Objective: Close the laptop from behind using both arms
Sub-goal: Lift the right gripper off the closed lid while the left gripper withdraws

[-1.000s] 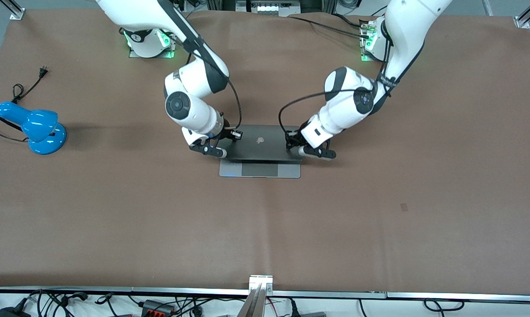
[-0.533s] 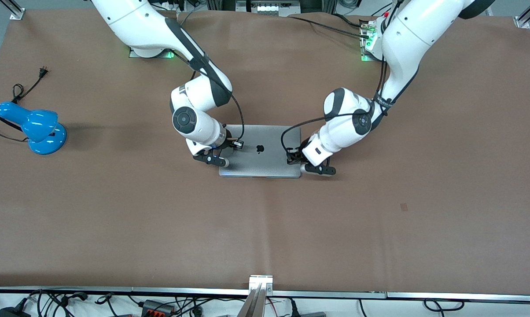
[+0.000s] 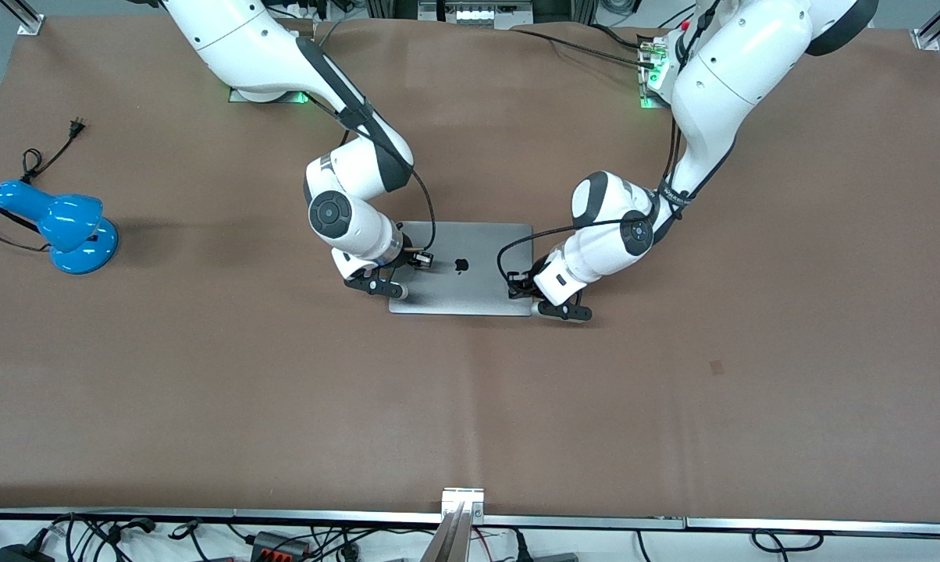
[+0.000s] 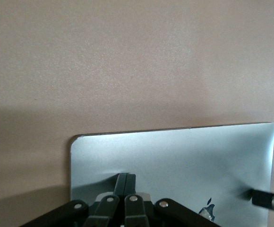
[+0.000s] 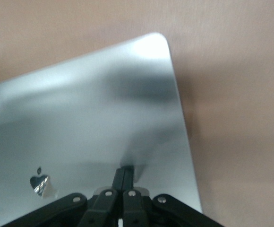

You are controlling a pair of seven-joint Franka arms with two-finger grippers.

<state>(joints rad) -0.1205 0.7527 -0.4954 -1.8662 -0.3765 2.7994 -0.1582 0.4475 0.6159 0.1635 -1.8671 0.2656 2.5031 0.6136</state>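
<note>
The space-grey laptop (image 3: 470, 285) lies on the brown table with its lid down flat and the black apple logo (image 3: 461, 264) facing up. My left gripper (image 3: 519, 289) is shut, its fingertips (image 4: 126, 182) resting on the lid (image 4: 184, 156) near the edge at the left arm's end. My right gripper (image 3: 404, 275) is shut, its fingertips (image 5: 124, 176) resting on the lid (image 5: 89, 113) near the edge at the right arm's end. The keys, trackpad and screen are hidden under the lid.
A blue desk lamp (image 3: 60, 226) with a black cord lies on the brown table cover (image 3: 470, 406) at the right arm's end. Cables and a metal rail (image 3: 462, 503) run along the table's edge nearest the front camera.
The lid has come down from partly raised to flat on the base. Both grippers moved down with it, toward the front camera, staying shut on top of the lid.
</note>
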